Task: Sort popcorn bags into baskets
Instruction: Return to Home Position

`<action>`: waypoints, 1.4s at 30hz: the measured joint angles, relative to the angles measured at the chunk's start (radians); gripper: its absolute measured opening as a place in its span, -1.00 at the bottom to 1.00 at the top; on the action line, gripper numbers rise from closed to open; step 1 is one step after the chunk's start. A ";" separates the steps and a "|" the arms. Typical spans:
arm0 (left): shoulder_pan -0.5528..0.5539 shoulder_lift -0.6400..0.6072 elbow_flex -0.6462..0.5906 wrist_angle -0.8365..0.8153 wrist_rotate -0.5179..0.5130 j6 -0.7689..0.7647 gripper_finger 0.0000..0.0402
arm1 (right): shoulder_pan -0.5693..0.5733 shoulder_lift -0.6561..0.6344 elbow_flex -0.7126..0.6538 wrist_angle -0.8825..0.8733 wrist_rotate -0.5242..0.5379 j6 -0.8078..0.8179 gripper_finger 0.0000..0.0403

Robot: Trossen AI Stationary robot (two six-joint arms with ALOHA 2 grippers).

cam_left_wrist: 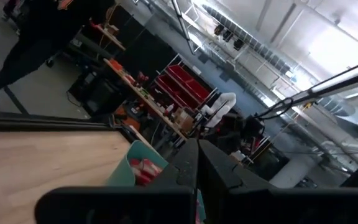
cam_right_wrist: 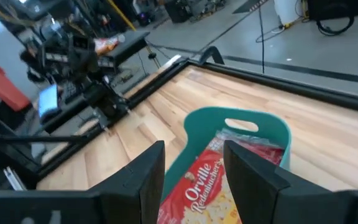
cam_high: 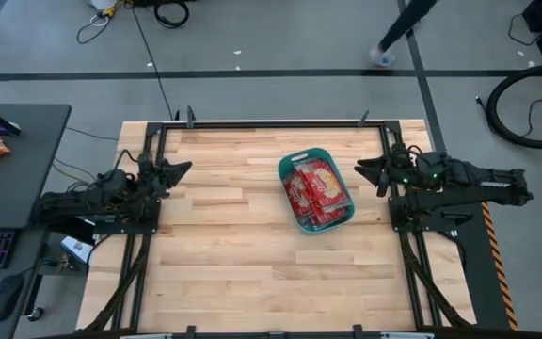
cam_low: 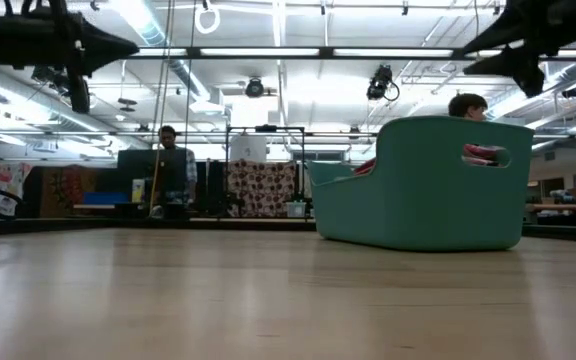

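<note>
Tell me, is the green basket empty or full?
Nearly full: red popcorn bags lie piled inside the green basket.

The left arm (cam_high: 102, 200) and right arm (cam_high: 454, 184) are matte black, blocky and jointed, tapering to points. The right gripper (cam_right_wrist: 192, 149) has two flat, dark, wedge-shaped fingers.

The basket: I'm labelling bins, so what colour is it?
The basket is teal-green, clearest in the low view.
</note>
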 joint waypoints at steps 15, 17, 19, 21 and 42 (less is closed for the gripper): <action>-0.017 0.001 -0.135 0.161 -0.048 -0.049 -0.95 | 0.000 -0.300 -0.211 0.101 0.018 0.060 -0.24; -0.020 0.001 -0.136 0.144 -0.056 -0.053 -0.95 | 0.000 -0.317 -0.217 0.106 0.034 0.046 -0.26; -0.021 0.001 -0.136 0.130 -0.065 -0.065 -0.95 | 0.001 -0.316 -0.218 0.094 0.035 0.025 -0.26; -0.021 0.001 -0.136 0.129 -0.070 -0.076 -0.94 | 0.001 -0.313 -0.221 0.109 0.033 0.014 -0.27; -0.021 0.004 -0.136 -0.072 0.032 -0.200 -0.94 | 0.001 -0.317 -0.434 0.221 0.029 0.225 -0.30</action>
